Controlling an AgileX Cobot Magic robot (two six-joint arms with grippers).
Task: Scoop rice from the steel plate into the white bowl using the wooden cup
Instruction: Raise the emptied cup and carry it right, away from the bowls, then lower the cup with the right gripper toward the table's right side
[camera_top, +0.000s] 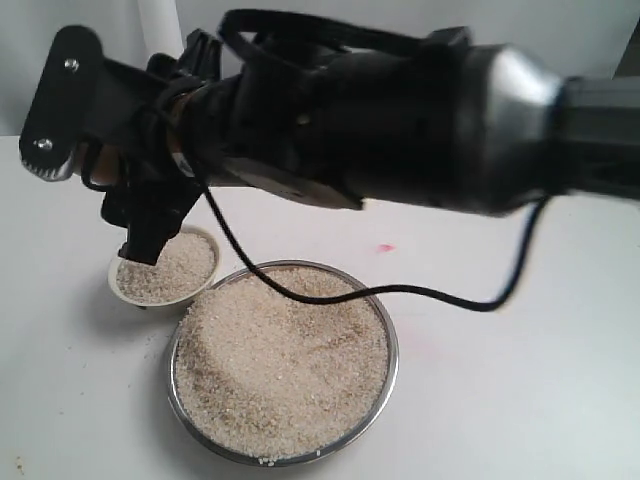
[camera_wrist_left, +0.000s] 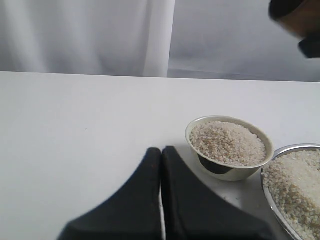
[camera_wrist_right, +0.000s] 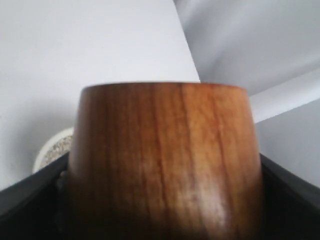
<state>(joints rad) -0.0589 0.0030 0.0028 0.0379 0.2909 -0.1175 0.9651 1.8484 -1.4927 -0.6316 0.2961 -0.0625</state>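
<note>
The wooden cup (camera_wrist_right: 165, 160) fills the right wrist view, and my right gripper (camera_wrist_right: 160, 205) is shut on it, with black fingers (camera_wrist_right: 30, 200) on both sides. In the exterior view that gripper (camera_top: 150, 228) is high above the white bowl (camera_top: 113, 278), which is heaped with rice (camera_top: 170, 268); the arm hides the cup there. The steel plate (camera_top: 393, 345) beside the bowl holds a wide mound of rice (camera_top: 290, 370). My left gripper (camera_wrist_left: 161, 152) is shut and empty, well above the table, short of the white bowl (camera_wrist_left: 235, 172) and the plate (camera_wrist_left: 265, 182).
A black cable (camera_top: 400, 292) sags from the right arm over the plate's far rim. There is a small pink mark (camera_top: 385, 247) on the white table beyond the plate. A pale curtain (camera_wrist_left: 100, 35) stands behind the table.
</note>
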